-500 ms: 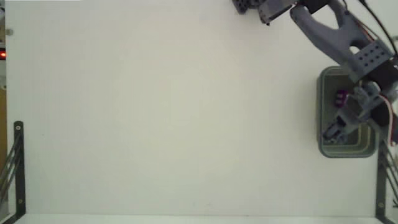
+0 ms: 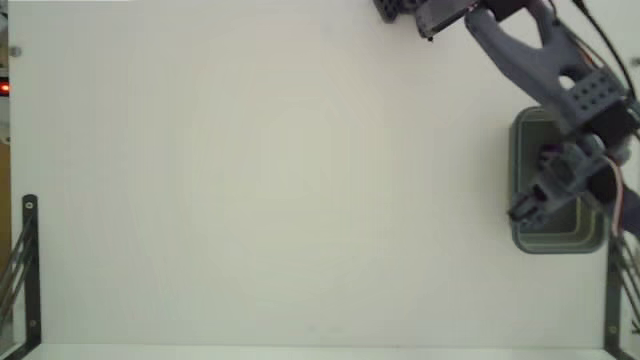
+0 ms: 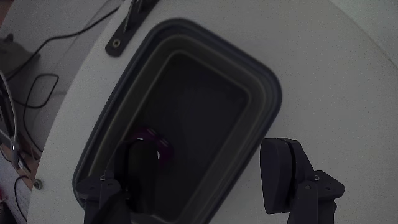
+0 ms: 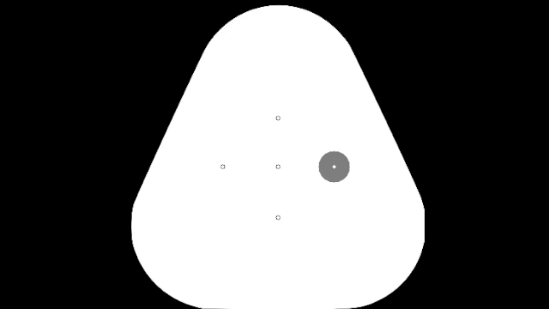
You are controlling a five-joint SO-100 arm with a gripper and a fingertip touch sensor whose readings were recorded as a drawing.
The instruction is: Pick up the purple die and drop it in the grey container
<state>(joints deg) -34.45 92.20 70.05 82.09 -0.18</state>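
Observation:
The grey container (image 2: pixel 560 243) stands at the right edge of the white table in the fixed view, with my arm reaching over it. In the wrist view the purple die (image 3: pixel 157 141) lies on the floor of the container (image 3: pixel 268 87), partly behind my left finger (image 3: pixel 142 171). My gripper (image 3: pixel 211 171) is open and nothing is between its fingers. It hangs above the tub, the right finger (image 3: pixel 283 171) out over the rim. In the fixed view the gripper (image 2: pixel 528 207) points at the tub's left wall, and only a faint purple spot (image 2: pixel 548 152) shows the die beside the arm.
Black metal brackets stand at the table's left (image 2: pixel 28 270) and right (image 2: pixel 612 300) front corners. One bracket (image 3: pixel 127 28) lies just beyond the container in the wrist view, with cables (image 3: pixel 37 81) off the table edge. The arm's base (image 2: pixel 420 12) is at the top.
In the fixed view the gripper has shifted slightly left, to over the container's left wall. The arm now covers more of the die.

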